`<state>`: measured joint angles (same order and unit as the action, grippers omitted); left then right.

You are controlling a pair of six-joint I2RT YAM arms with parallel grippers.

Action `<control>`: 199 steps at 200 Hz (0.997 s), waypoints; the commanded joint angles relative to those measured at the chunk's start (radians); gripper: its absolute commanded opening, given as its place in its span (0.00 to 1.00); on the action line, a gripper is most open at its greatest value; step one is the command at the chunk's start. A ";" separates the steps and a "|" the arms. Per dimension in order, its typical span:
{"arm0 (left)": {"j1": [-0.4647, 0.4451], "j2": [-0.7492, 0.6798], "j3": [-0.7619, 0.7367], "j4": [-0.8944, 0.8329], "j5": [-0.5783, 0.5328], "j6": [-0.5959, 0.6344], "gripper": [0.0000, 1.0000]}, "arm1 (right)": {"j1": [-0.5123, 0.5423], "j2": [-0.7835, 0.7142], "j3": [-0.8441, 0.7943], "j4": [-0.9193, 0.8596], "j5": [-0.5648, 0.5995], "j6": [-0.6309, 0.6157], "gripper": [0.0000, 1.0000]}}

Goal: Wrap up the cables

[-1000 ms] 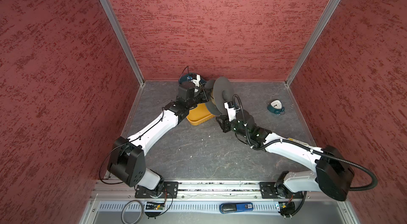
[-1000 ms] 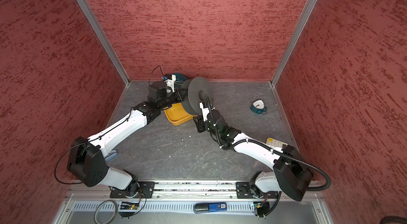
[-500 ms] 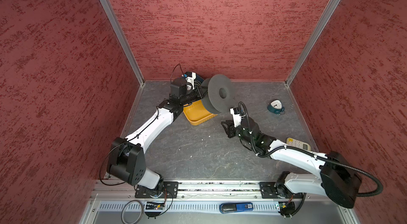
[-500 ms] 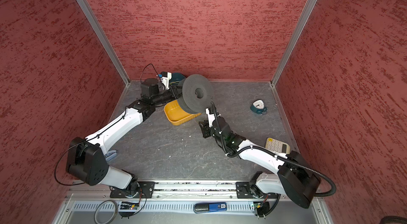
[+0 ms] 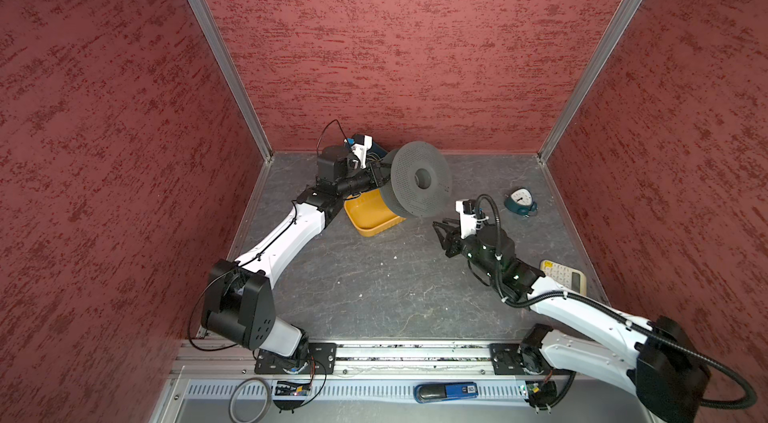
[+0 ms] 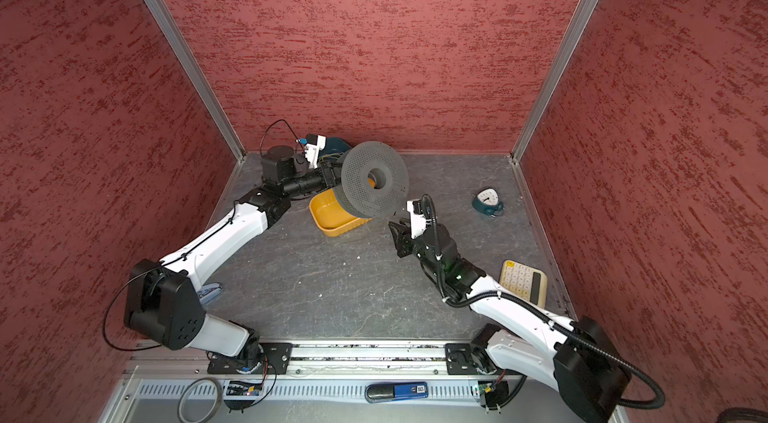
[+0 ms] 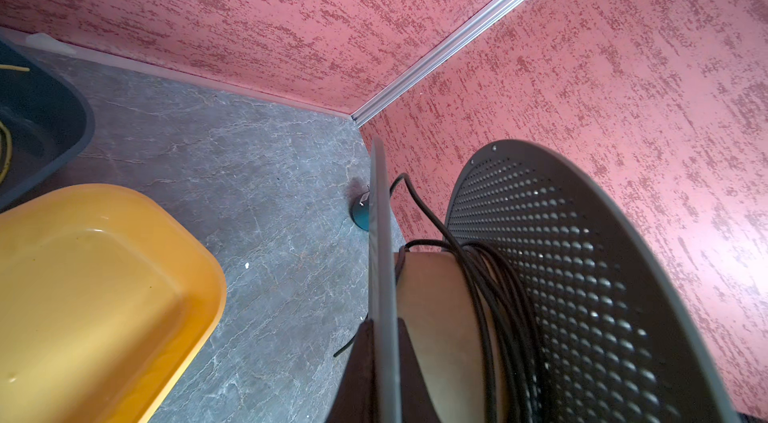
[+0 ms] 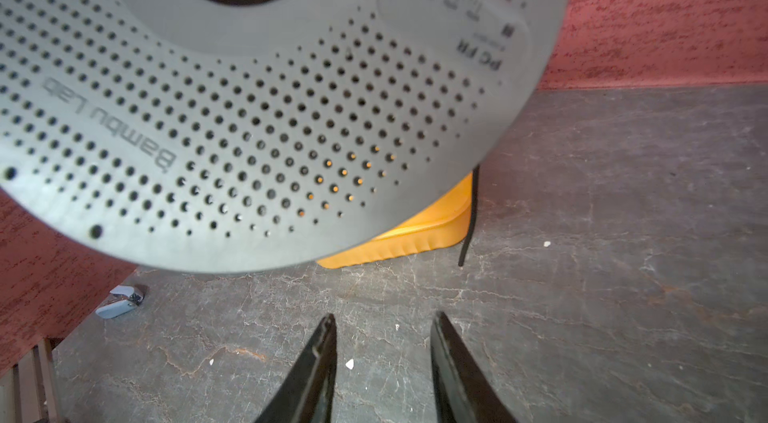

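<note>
far on the left, close to the wall, a small silver and blue thing [image 6: 210, 291] lies on the grey table [image 5: 374, 283]. it may be a stapler, but it is too small to be sure.

next comes the left arm, reaching to the back of the table. behind its wrist sits a dark blue tub [image 7: 41, 121] with a thin yellow-green wire [image 7: 4, 150] in it.

the left gripper [image 5: 380, 175] holds up a big grey spool [image 5: 422, 179] full of little holes. in the left wrist view its fingers [image 7: 361, 362] are pressed onto one thin side plate of the spool, one finger on each face. the spool is up in the air and tipped on its side, over the back edge of the yellow tray [image 5: 370, 213]. the tray has nothing in it.

the black cord [image 7: 494, 275] is wound around the tan middle of the spool, between the two plates. one loose end [image 8: 469, 225] hangs down past the corner of the tray.

to the right of the tray, well above the table, is the right gripper [image 5: 440, 229]. it points at the spool but is apart from it. its fingers [image 8: 320, 367] are spread, with only bare table between them.

further right stands a small teal clock [image 5: 520, 202]. nearer the front, by the right wall, lies a cream calculator [image 5: 565, 277].
</note>
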<state>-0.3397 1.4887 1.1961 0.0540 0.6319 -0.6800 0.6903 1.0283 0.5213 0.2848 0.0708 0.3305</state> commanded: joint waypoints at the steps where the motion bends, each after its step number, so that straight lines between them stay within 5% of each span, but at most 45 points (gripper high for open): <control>1: 0.021 -0.029 0.043 0.080 0.065 0.011 0.00 | -0.026 -0.063 -0.026 -0.036 -0.025 -0.021 0.41; 60: 0.055 -0.015 0.072 0.067 0.154 0.010 0.00 | -0.238 -0.133 -0.052 -0.037 -0.354 0.033 0.50; 95: 0.072 0.011 0.091 0.074 0.208 -0.007 0.00 | -0.388 -0.015 0.018 0.002 -0.642 0.087 0.52; 135: 0.081 0.036 0.103 0.111 0.271 -0.047 0.00 | -0.541 0.151 0.041 0.303 -0.967 0.274 0.57; 199: 0.082 0.055 0.116 0.122 0.303 -0.066 0.00 | -0.612 0.383 0.117 0.693 -1.152 0.523 0.68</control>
<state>-0.2626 1.5452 1.2659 0.0834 0.8864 -0.7109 0.0856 1.3483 0.5854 0.7422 -0.9642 0.7280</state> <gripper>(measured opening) 0.089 0.670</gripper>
